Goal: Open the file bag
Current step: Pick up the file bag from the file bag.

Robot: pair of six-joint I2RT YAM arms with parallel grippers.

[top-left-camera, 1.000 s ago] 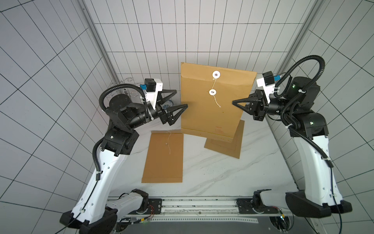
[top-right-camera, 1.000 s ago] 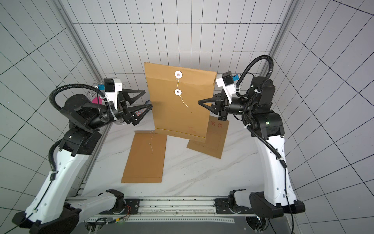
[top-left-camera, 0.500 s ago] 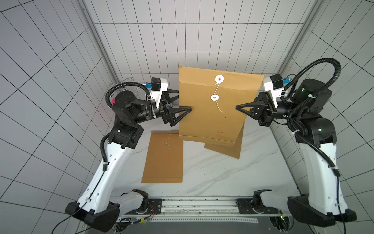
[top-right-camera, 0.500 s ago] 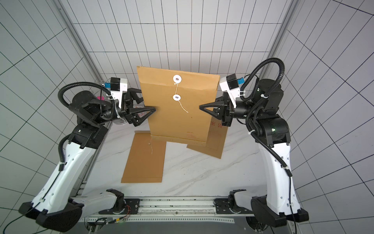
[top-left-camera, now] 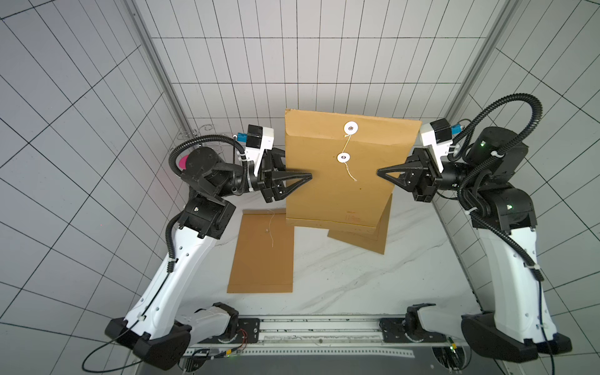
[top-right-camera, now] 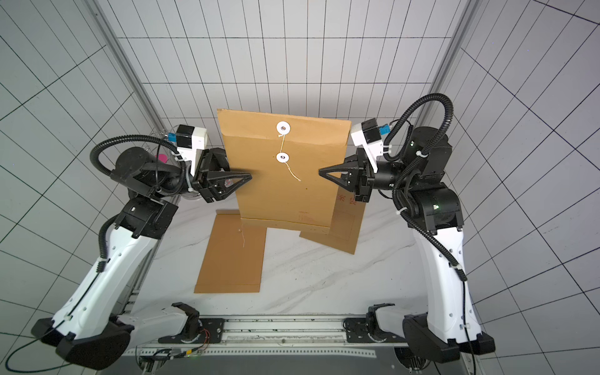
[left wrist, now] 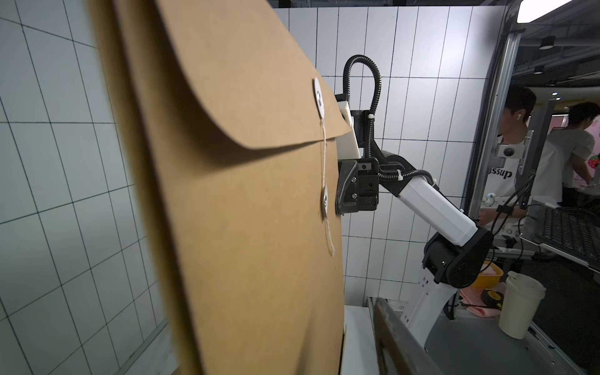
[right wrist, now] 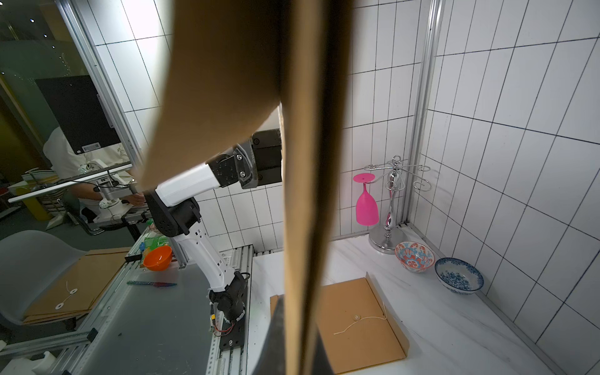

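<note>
File bag (top-left-camera: 341,194) hangs upright in air over bench (top-left-camera: 357,285), mid, toward back edge. R claw (top-left-camera: 379,170) clamped on its right edge; L claw (top-left-camera: 310,176) straddles left edge, can't tell if pinching. String (top-left-camera: 346,143) runs btwn two white discs (top-left-camera: 351,128), tail loose.

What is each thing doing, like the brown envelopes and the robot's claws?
held file bag: lifted upright, flap folded down.
string: joins the two buttons, end dangling.
right gripper: shut on the bag's right edge.
left gripper: at the bag's left edge, grip unclear.
file bag near the left arm: flat on the table, string loose.
file bag near the right arm: flat, partly hidden.
pink glass: hanging upside down on the rack.
</note>
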